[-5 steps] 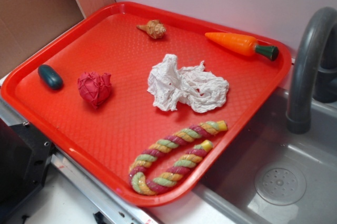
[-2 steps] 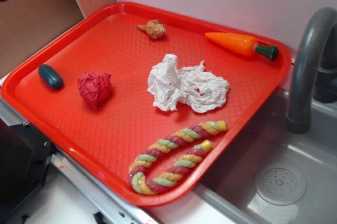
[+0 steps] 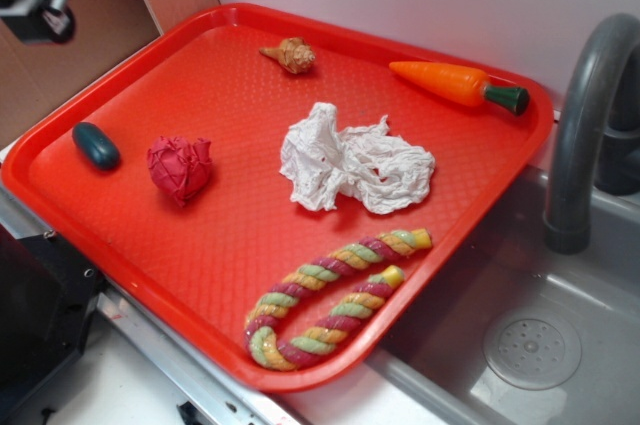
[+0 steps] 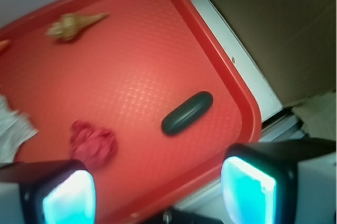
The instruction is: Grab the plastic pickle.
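Striped rope lies nearest on the red tray, likely just scattered clutter like the crumpled white tissue at mid-tray. At the left edge, the plastic pickle rests flat and free, just beside the red wrinkly ball but apart from it, so a grasp looks unobstructed. Farther back sit the shell and carrot, while the hand hangs high above the far-left corner, fingers spread apart and empty, seemingly lining up over the pickle.
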